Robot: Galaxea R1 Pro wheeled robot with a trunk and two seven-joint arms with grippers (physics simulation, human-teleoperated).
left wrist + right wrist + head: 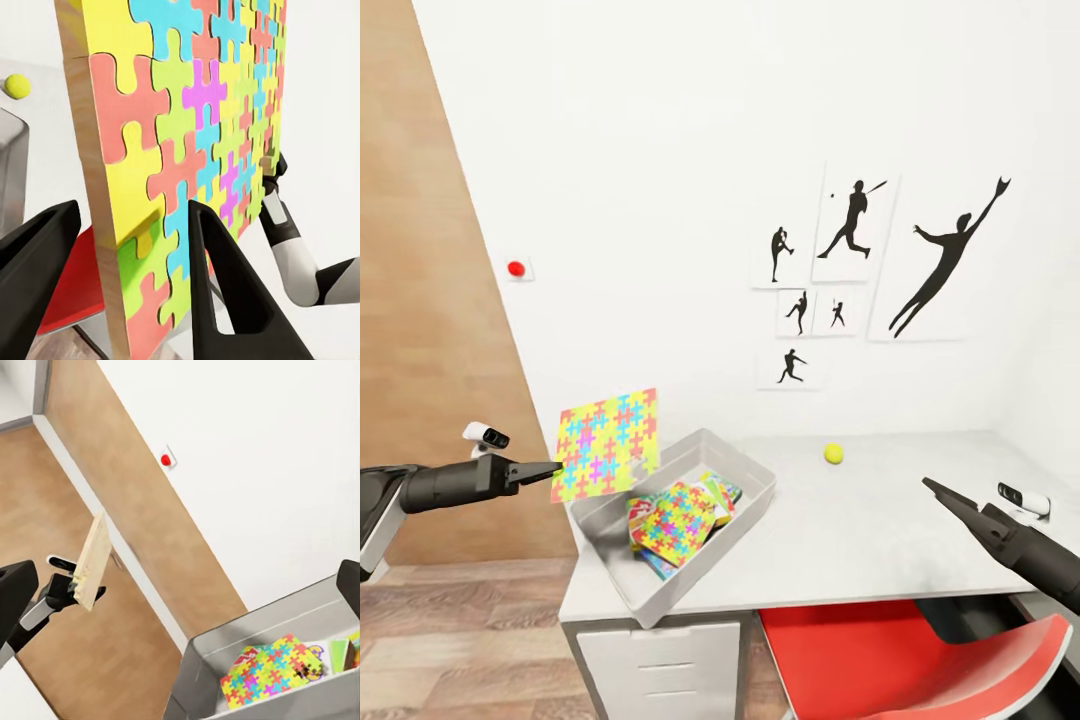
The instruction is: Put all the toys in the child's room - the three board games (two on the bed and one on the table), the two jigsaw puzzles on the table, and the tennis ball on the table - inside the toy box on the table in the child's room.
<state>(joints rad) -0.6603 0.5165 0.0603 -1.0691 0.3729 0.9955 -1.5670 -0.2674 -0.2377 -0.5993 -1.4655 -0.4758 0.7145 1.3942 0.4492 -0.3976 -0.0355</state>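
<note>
My left gripper (550, 468) is shut on a colourful jigsaw puzzle board (606, 444), held upright in the air over the table's left end, above the toy box's left side. The left wrist view has the board (187, 150) clamped between both fingers (225, 285). The grey toy box (660, 592) stands at the table's left end, holding another jigsaw puzzle (674, 521) and board games (718, 491). A yellow tennis ball (834, 454) lies on the table to the right of the box. My right gripper (932, 487) hovers open over the table's right front, holding nothing.
The grey table (860, 530) reaches the white wall with silhouette pictures. A red chair (920, 660) is tucked under its front edge, beside a drawer unit (660, 668). A wooden door (420, 300) stands to the left over wood flooring.
</note>
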